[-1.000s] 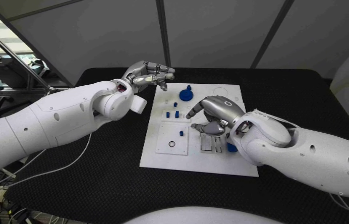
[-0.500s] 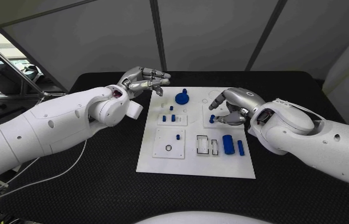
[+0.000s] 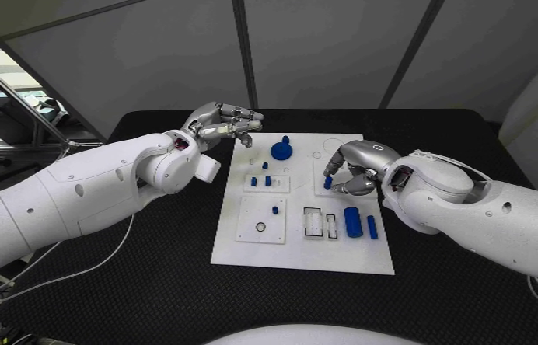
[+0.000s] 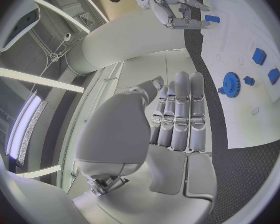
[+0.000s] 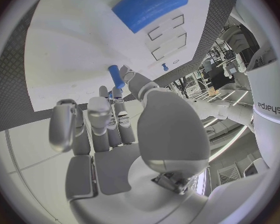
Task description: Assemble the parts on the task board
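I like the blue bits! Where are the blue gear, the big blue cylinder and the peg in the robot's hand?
blue gear (image 3: 281, 150), head view, on its round face.
big blue cylinder (image 3: 352, 222), head view, mid-body.
blue peg (image 3: 327, 182), head view, on its shaft.

White task board (image 3: 301, 252) seen mid black table (image 3: 157, 283). Right hand (image 3: 351, 168) held over board's right side, small blue peg (image 3: 327, 182) pinched at fingertips, peg roughly upright. Left hand (image 3: 222, 124) raised beyond board's far left corner, fingers curled, nothing seen in it. Blue gear (image 3: 281, 150) seated near far edge. Two short blue pins (image 3: 261, 181) stood on small plate below gear. Blue cylinder (image 3: 352, 222) laid near right edge, thinner blue rod (image 3: 371, 227) just beside. Small dark ring (image 3: 261, 227) laid on near-left plate.
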You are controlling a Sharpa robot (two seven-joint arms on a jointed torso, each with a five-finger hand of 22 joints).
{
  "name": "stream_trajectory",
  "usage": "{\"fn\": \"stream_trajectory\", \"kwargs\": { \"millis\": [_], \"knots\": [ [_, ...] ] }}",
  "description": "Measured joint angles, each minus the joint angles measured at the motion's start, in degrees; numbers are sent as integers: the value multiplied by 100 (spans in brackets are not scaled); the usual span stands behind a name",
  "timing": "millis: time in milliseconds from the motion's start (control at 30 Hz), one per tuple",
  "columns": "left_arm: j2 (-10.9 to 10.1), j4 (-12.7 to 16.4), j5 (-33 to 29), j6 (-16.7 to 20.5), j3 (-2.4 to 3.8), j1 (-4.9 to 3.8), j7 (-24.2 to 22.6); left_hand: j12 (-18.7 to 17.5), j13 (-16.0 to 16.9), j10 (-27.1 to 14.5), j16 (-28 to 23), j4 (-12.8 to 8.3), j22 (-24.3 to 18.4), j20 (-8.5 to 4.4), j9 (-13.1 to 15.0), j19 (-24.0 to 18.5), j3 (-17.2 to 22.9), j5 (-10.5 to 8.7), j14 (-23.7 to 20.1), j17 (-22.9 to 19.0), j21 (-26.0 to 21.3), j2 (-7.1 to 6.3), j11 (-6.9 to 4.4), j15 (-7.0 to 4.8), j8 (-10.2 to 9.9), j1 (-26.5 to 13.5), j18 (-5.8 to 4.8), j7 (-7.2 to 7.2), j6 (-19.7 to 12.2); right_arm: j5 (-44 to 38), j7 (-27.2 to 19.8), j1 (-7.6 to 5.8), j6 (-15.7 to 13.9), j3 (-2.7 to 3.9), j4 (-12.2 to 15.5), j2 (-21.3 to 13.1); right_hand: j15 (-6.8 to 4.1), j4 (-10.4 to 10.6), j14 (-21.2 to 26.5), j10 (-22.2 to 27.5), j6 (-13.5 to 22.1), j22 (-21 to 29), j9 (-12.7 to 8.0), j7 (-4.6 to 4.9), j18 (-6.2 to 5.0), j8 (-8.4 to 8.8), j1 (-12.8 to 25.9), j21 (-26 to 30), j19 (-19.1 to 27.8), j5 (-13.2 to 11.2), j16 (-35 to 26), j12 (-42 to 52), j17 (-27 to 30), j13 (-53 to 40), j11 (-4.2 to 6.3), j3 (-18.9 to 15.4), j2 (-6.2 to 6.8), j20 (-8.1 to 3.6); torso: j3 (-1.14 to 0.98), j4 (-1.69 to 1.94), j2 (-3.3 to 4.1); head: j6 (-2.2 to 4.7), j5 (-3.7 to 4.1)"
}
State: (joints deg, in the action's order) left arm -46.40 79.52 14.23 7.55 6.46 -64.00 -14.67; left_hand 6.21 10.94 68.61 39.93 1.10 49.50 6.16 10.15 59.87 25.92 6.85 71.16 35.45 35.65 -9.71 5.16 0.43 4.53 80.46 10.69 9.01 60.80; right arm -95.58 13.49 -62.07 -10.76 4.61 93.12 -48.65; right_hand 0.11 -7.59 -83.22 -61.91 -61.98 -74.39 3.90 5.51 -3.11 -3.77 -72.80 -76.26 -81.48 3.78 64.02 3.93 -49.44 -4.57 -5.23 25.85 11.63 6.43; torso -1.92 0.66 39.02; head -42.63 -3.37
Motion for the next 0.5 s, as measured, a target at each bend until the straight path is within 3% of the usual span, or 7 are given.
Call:
{"fn": "stream_trajectory", "kwargs": {
  "millis": [233,500],
  "knots": [
    [-3,0,0,-1,0,0,1,0,3,0,0,0,-2,0,0,0,0,0,0,-1,0,0,0,0,0,0,0,0,0,-22,8,0,129,0,-92,93,-50,85,-50,-334,-3,-56,0,3,0,0,6,-231,-160,0,192,52,-229,-12,52,135,-126,-51,-2,0,0,-11,-4],
    [-4,-4,0,-3,0,0,2,0,2,0,-21,0,-1,0,0,0,0,0,0,-1,0,0,0,0,0,0,0,0,0,-24,2,0,234,0,-171,163,-115,157,-72,-840,-111,-56,9,111,0,0,33,-494,-241,0,424,90,-495,-12,188,494,-257,-132,-4,-3,1,-24,-7]
  ]
}}
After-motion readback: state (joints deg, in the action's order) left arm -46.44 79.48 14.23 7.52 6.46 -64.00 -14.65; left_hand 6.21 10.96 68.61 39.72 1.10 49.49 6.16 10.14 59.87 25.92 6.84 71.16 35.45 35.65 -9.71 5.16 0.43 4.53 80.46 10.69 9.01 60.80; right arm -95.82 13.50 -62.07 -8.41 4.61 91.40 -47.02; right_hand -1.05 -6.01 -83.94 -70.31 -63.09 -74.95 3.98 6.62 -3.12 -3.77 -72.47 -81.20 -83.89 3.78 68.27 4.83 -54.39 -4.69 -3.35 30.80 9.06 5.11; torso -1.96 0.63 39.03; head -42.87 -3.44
